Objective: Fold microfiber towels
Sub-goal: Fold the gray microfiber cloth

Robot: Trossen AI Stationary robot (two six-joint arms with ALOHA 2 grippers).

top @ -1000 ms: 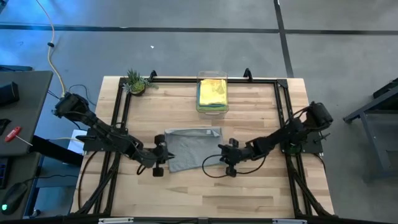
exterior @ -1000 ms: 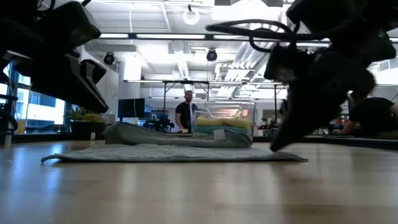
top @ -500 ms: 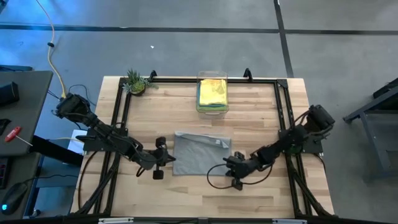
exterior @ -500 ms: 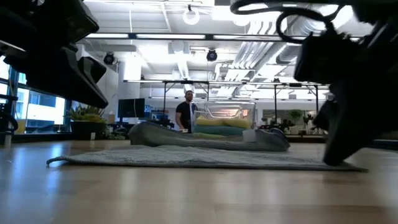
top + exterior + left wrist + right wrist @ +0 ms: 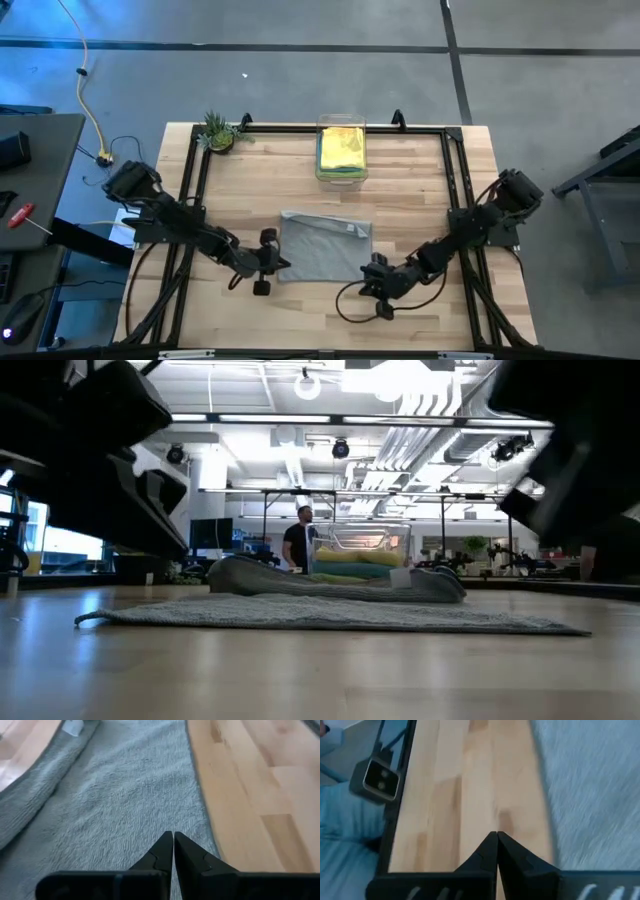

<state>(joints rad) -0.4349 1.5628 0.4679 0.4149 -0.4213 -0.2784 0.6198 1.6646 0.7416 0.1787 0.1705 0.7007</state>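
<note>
A: Where is the grey towel (image 5: 325, 248) now?

B: It is laid flat near the middle of the table (image 5: 420, 190), its far edge rolled into a thick ridge. It has been spread wider and shifted since a second ago, and the other towels (image 5: 341, 150) are seen stacked in the clear bin (image 5: 341, 176) behind.

A: And the claws?

B: Both have been drawn back. The left claw (image 5: 173, 851) is shut with nothing held, just over the towel's left edge. The right claw (image 5: 497, 851) is likewise pressed shut and empty, over bare wood beside the right edge.

A: Meaning?

B: The cloth appears released; a fresh grasp is probably needed before the next fold.
</note>
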